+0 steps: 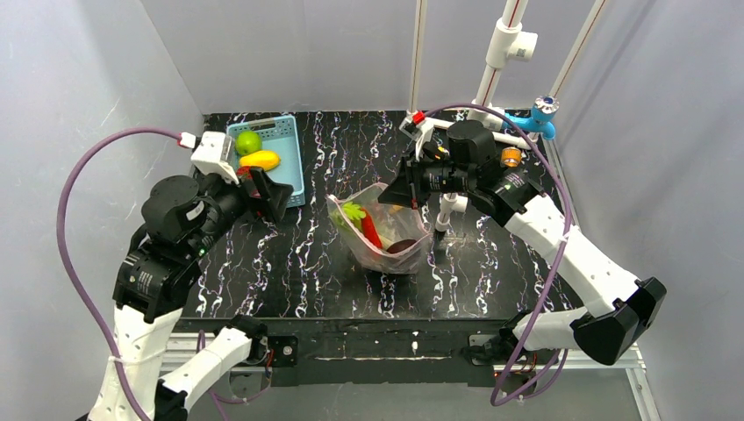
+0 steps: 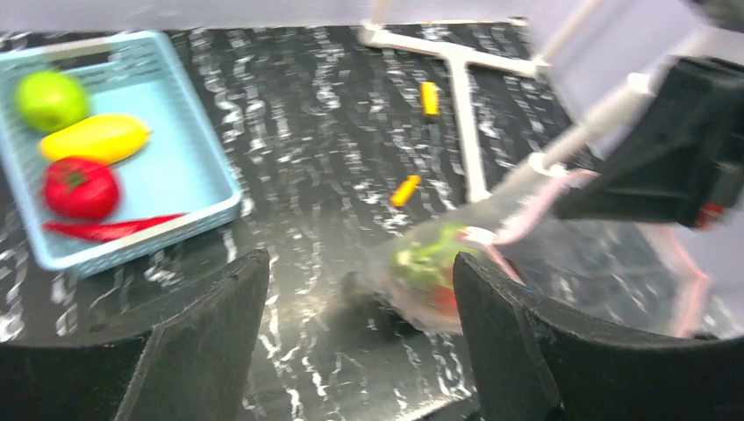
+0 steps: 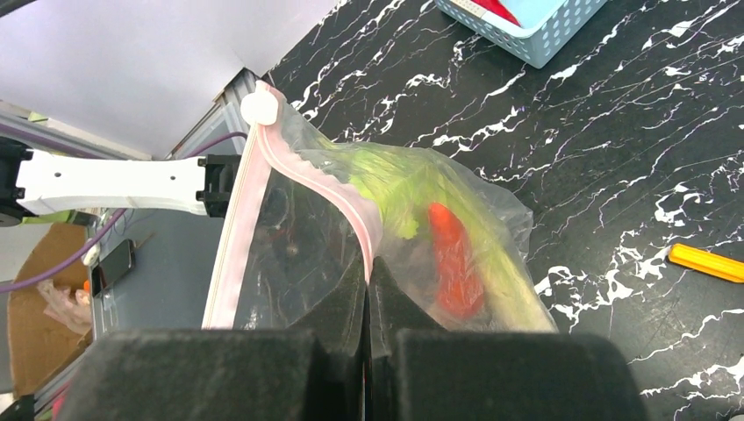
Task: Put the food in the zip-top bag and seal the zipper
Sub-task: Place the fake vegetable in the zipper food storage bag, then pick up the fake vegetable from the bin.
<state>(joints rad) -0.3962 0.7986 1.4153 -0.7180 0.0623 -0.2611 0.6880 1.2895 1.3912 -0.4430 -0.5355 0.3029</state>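
Observation:
The clear zip-top bag (image 1: 386, 235) lies mid-table with its mouth lifted. It holds the green leek (image 1: 354, 211), a long red piece (image 1: 372, 232) and a dark red round piece (image 1: 402, 246). My right gripper (image 1: 408, 195) is shut on the pink zipper strip (image 3: 355, 210) and holds the mouth open; the wrist view shows my right gripper (image 3: 369, 263) pinching it. The green fruit (image 2: 50, 99), yellow fruit (image 2: 95, 138), red tomato (image 2: 81, 188) and a red chili (image 2: 110, 229) lie in the basket. My left gripper (image 2: 360, 267) is open and empty, between the basket and the bag.
The light blue basket (image 1: 282, 162) stands at the back left. Two small orange tools (image 2: 405, 190) lie on the table behind the bag. A white pipe frame (image 1: 491, 88) with a blue fitting (image 1: 544, 118) stands at the back right.

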